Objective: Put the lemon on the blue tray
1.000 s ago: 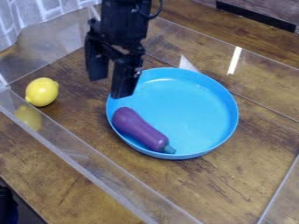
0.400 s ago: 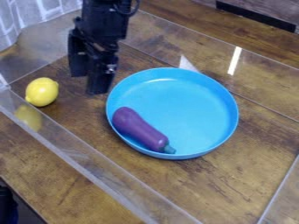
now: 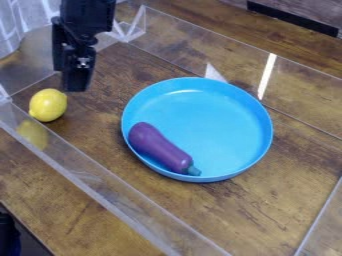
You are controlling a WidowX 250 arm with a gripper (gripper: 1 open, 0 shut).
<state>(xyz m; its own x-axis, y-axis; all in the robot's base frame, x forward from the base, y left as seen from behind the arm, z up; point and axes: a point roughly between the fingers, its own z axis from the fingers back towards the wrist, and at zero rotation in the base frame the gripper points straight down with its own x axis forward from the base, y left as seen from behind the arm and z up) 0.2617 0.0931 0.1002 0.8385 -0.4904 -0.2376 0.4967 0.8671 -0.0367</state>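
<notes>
Shift since earlier: claw (image 3: 75, 72) has crossed from over the far-left rim of the blue tray (image 3: 247, 115) to the left side of the table, and now hangs just up-table of the lemon (image 3: 48, 104). Lemon, tray and eggplant (image 3: 162, 147) lie where they did.
Claw state: fingers spread wide, nothing between them; two dark fingers point nearly straight down.
Claw height: judged above the table, not touching anything; exact clearance hard to read from this one view.
Key relation: lemon sits just below and slightly left of the claw in the picture, that is, a little nearer to the camera and to its left. Near, but apart.
Lemon axis: close to round from this angle; long axis cannot be told with any confidence.
Lemon place: on the wooden table (image 3: 94, 200), near the left edge, well apart from the tray, beside a clear plastic wall (image 3: 60, 155).
Tray: right of centre, round and shallow; holds the purple eggplant along its near-left part, with the far and right floor bare.
Step in hand: judged as the approach to the pick; lemon not yet grasped.
Next move calls for: a short shift toward the lemon, then a descent with the fingers straddling it.
Risk: smooth fruit may roll if one finger lands first.
</notes>
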